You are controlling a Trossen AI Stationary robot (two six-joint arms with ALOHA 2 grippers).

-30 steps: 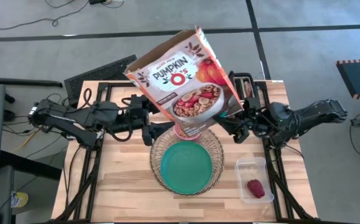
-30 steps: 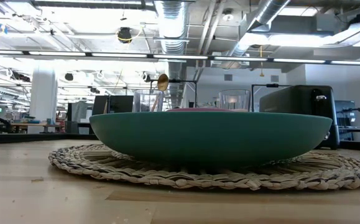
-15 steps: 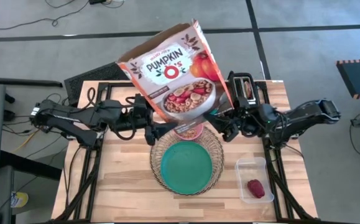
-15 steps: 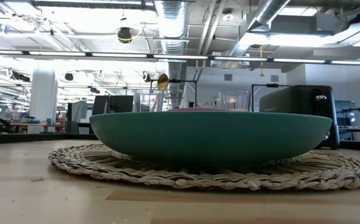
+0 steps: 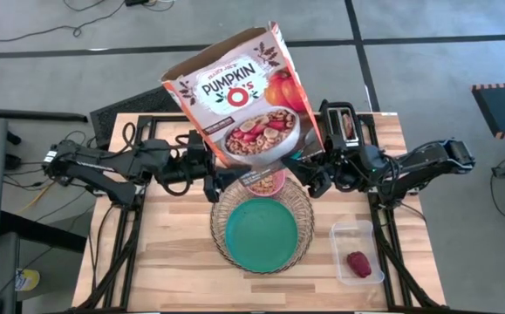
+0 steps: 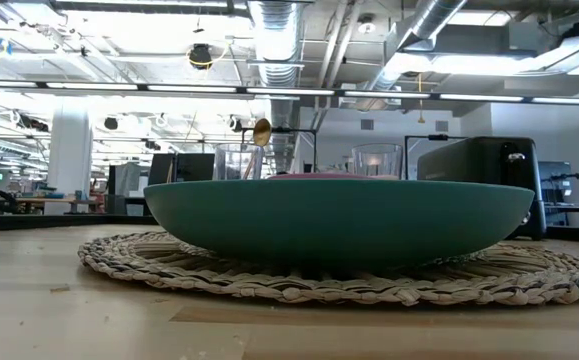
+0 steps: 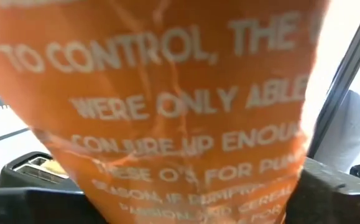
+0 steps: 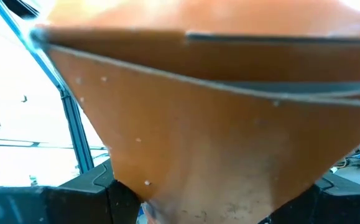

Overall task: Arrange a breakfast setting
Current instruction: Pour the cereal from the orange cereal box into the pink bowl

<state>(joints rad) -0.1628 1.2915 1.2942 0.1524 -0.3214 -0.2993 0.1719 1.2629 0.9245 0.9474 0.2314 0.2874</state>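
Observation:
A teal plate (image 5: 261, 234) lies on the round woven charger (image 5: 303, 209). The pink bowl (image 5: 265, 183) sits at the charger's far edge, partly hidden under an open orange cereal box (image 5: 243, 105). My left gripper (image 5: 214, 185) is closing and my right gripper (image 5: 311, 180) is shut on the box's lower end, above the bowl. The dark red fruit (image 5: 358, 262) lies in a clear tub (image 5: 354, 234). A tan bagel (image 5: 349, 125) sits in the black toaster (image 5: 337, 118). A small spoon (image 6: 261, 131) shows behind the plate (image 6: 339, 220). My left gripper has the box's lower end (image 7: 186, 186) between its two fingers (image 7: 30, 205), level, from the table's left. The box is lifted clear, its open top up and tilted. My right gripper holds the box's lower end (image 8: 217, 186) between its two fingers (image 8: 49, 199), level, from the table's right side. The box stands clear above the bowl.
The toaster stands at the table's far right, close behind my right arm. The clear tub lies near the right front edge. Two glasses (image 6: 237, 160) stand behind the plate in the low view. Bare wood (image 5: 174, 253) lies left of the charger.
The cereal box has shifted toward the table's left and turned more upright, still lifted clear above the bowl. My right gripper has moved toward the table's left with it. My right gripper stays shut on the box, and my left gripper is now closing on it.

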